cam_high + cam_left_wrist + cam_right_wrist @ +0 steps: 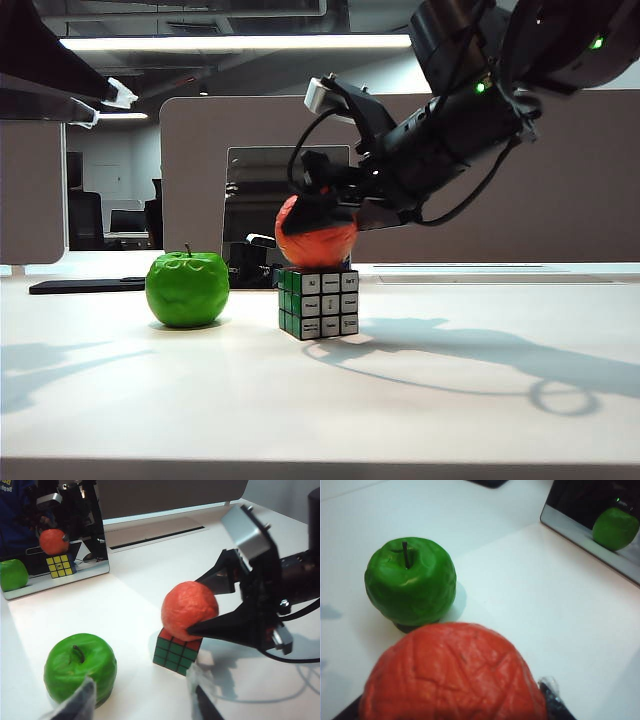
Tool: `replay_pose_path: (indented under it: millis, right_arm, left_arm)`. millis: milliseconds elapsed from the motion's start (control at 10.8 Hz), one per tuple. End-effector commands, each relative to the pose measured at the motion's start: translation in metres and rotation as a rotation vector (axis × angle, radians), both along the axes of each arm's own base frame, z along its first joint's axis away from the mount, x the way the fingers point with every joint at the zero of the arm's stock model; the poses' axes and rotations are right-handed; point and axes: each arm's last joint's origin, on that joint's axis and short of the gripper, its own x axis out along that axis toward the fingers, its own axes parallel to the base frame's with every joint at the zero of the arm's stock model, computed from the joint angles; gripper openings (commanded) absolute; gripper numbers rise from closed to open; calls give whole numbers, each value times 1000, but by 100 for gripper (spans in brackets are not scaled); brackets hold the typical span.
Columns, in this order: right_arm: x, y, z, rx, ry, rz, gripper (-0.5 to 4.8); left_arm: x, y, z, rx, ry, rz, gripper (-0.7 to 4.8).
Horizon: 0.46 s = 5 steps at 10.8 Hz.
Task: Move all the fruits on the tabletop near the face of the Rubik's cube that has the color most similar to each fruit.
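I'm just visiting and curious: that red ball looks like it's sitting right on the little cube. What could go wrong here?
The right gripper holds the orange-red fruit directly over the Rubik's cube. Released there, it would probably roll off. It could also nudge the cube and turn its faces. The green apple sits close by, so a rolling fruit might bump it.

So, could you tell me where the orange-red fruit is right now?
The orange-red fruit is mid-table in the exterior view, held by the right gripper atop the Rubik's cube.
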Motion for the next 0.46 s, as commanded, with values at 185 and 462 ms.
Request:
replay_pose_path:
  millis: [185,462]
  right_arm:
    - [4,3,-4,6,-21,-10,337]
    - [4,3,-4,6,-21,-10,391]
  left_arm:
    - [0,0,1,-1,2,-4,246]
    - [0,0,1,-1,2,-4,246]
